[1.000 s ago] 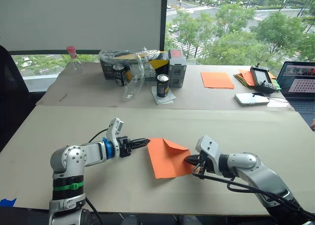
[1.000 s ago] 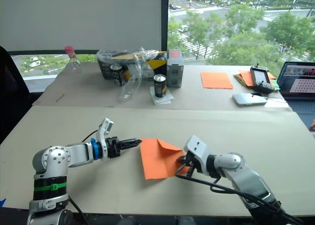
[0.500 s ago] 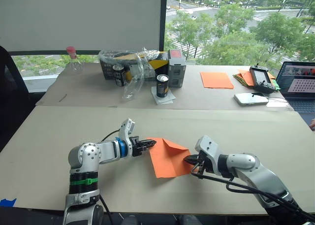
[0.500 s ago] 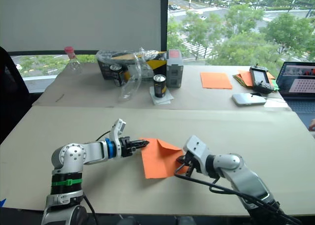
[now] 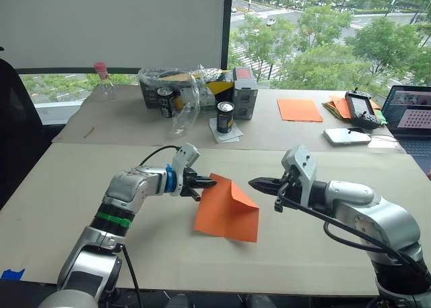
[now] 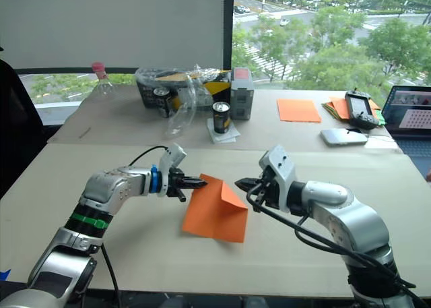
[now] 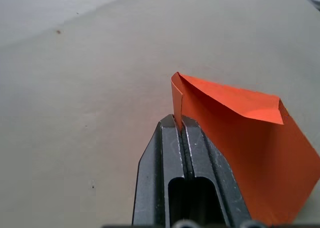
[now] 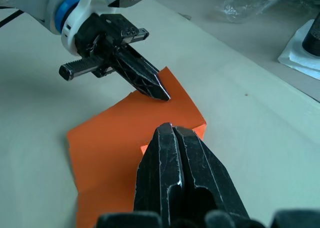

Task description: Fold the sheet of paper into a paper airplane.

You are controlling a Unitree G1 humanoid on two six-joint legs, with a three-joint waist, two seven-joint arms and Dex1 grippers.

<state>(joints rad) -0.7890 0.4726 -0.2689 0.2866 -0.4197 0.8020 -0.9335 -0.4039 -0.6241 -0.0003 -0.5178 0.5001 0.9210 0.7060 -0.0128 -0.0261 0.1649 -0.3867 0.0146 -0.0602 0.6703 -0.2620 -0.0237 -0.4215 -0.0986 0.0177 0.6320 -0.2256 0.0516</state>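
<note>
The sheet of paper (image 5: 227, 212) is bright orange, folded with a corner flap turned over, and lies mid-table. My left gripper (image 5: 211, 182) is shut on its far-left top corner, and the left wrist view shows the paper edge (image 7: 176, 101) pinched between the closed fingers. My right gripper (image 5: 254, 183) hangs just above the sheet's right side, shut, with nothing between its fingers. From the right wrist view, the right gripper's closed fingers (image 8: 175, 153) hover over the paper (image 8: 107, 138), and the left gripper (image 8: 162, 94) touches the far corner.
The back table holds two cans (image 5: 224, 116), a plastic-wrapped box (image 5: 185, 85), a bottle (image 5: 102, 79), a smooth orange sheet (image 5: 298, 109), a paper pile (image 5: 335, 106), a controller (image 5: 360, 108), a white device (image 5: 346, 135) and a laptop (image 5: 411, 108).
My left gripper moved right to the sheet's corner and shut on it. My right gripper left the sheet's right edge and rose, still shut. The sheet shifted slightly.
</note>
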